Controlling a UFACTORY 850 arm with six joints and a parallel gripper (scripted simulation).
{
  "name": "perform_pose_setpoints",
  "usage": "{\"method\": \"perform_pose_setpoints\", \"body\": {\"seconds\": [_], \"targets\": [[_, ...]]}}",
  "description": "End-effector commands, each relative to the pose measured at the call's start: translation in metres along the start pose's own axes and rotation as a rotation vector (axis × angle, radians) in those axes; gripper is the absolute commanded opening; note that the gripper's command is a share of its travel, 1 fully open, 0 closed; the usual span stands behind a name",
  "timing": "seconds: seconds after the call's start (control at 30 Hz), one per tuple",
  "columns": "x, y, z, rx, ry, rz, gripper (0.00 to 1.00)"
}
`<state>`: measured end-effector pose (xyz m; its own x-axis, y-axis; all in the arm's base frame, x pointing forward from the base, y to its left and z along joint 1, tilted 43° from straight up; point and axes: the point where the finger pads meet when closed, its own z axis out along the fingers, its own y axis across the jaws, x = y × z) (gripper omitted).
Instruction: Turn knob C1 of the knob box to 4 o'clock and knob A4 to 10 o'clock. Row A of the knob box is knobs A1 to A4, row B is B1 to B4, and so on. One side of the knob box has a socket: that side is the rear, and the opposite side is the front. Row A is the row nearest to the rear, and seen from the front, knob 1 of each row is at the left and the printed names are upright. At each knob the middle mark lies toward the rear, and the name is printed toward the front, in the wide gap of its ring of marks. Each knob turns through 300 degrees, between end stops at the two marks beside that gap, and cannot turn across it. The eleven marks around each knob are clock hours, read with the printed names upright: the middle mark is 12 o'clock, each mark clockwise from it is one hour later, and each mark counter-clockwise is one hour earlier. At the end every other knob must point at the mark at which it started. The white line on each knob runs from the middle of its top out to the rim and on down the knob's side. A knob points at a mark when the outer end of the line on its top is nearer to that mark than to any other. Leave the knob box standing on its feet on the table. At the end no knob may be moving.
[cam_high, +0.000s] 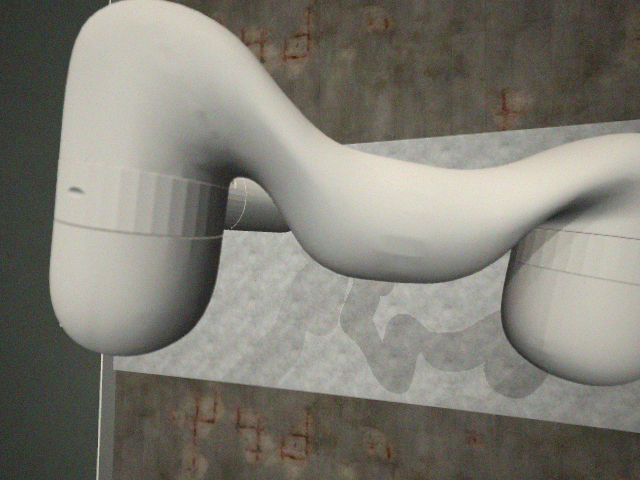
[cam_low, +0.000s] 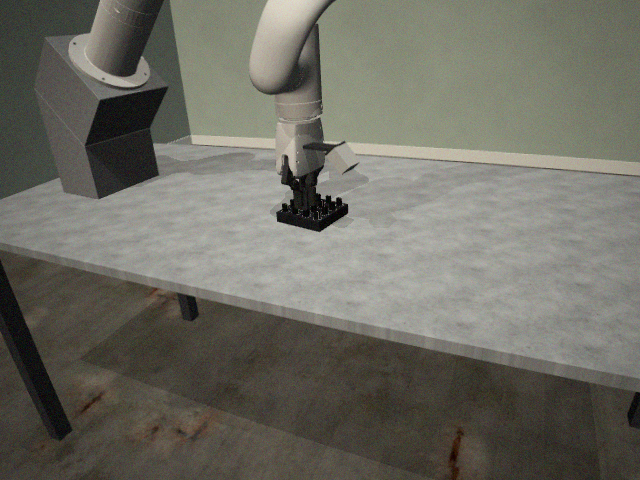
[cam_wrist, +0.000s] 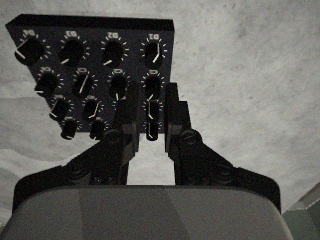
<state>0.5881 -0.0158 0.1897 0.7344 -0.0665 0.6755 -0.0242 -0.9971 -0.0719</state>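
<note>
Grey tabletop (cam_low: 465, 289) on dark legs, spanning the exterior view. At its far left corner, angular grey pedestal (cam_low: 98, 118) carrying the base of the white arm (cam_low: 289, 56). In the top view, arm links (cam_high: 361, 217) filling most of the picture and hiding everything beneath except their own shadows on the tabletop.

Near the middle of the tabletop, black knob box (cam_low: 310, 219), standing flat, four rows of four knobs on top. Directly above its left part, wrist pointing straight down, with the dark pincer (cam_low: 305, 193) lowered among the knobs.

From the wrist view, knob box (cam_wrist: 95, 25) receding away from the camera; printed names too blurred to read. Pincer (cam_wrist: 152, 89) set narrow but not closed, fingers parallel and reaching over the nearest rows, gripping nothing. Between them, with a gap on either side, one knob (cam_wrist: 151, 131) of the rightmost column, C1. White pointer lines visible on most knobs, at differing angles.
</note>
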Motion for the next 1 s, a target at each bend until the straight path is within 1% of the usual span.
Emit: {"method": "perform_pose_setpoints", "body": {"seconds": [0.0, 0.7, 0.97], "targets": [[0.0004, 0.0000, -0.0002, 0.000, 0.001, 0.000, 0.19], [0.0005, 0.0000, 0.0009, 0.000, 0.001, 0.000, 0.19], [0.0005, 0.0000, 0.0059, 0.000, 0.001, 0.000, 0.19]]}}
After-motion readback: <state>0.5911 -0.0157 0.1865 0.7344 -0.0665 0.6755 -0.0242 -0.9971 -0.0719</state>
